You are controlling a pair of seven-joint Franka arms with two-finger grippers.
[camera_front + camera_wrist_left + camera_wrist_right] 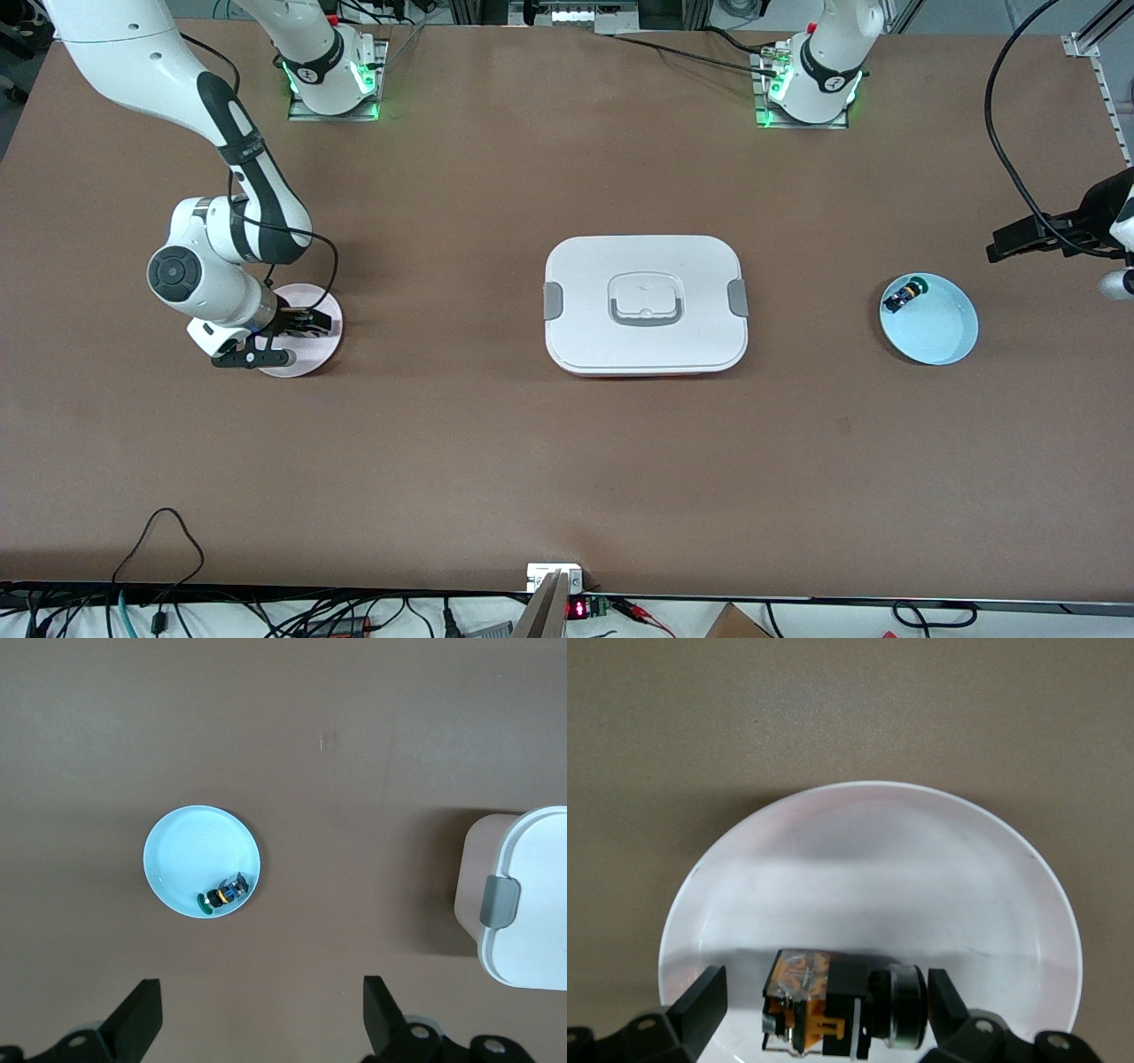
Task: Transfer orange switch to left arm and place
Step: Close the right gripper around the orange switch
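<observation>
The orange switch lies on its side on a pale pink round plate toward the right arm's end of the table. My right gripper is down at that plate, open, with one finger on each side of the switch. The finger by the silvery end is close to it; the other stands clear. In the front view the right gripper hides the switch. My left gripper is open and empty, held high near the left arm's end of the table. The white box sits mid-table between the arms.
A light blue plate toward the left arm's end holds a small black part with a green cap; both show in the left wrist view, plate and part. The box's clipped end shows there too.
</observation>
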